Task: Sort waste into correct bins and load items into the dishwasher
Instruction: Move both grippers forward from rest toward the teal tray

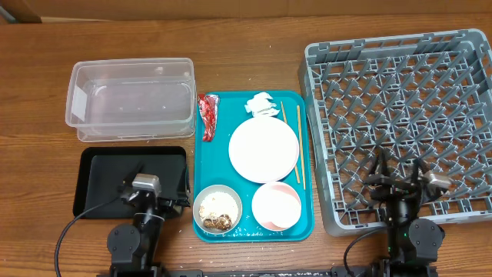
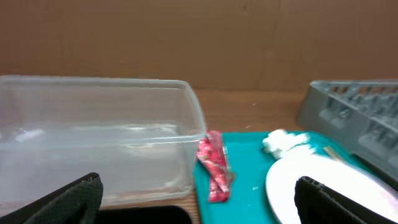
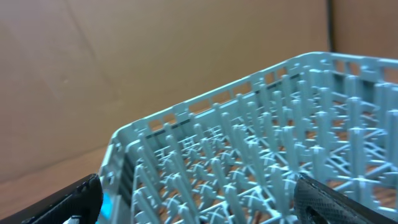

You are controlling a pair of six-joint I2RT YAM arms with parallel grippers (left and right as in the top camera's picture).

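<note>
On the teal tray [image 1: 201, 165] lie a red wrapper [image 1: 208, 115], a white tissue wad [image 1: 261, 105], a white plate [image 1: 264, 149], chopsticks [image 1: 297, 142], a small pink bowl [image 1: 276, 206] and a cream-white bowl [image 1: 217, 208] with rice grains and brown bits. The clear tub [image 1: 131, 100] and black tray [image 1: 104, 177] stand to the left. The grey dish rack [image 1: 400, 123] stands at the right. My left gripper [image 1: 157, 192] is open and empty over the black tray. My right gripper [image 1: 397, 181] is open and empty over the rack's front half. The left wrist view shows the wrapper [image 2: 214, 165], tissue [image 2: 283, 142], plate [image 2: 323, 186] and tub [image 2: 93, 137].
The wooden table [image 1: 254, 38] surrounds everything. A brown cardboard wall [image 2: 199, 37] backs the scene. The rack [image 3: 261, 162] fills the right wrist view.
</note>
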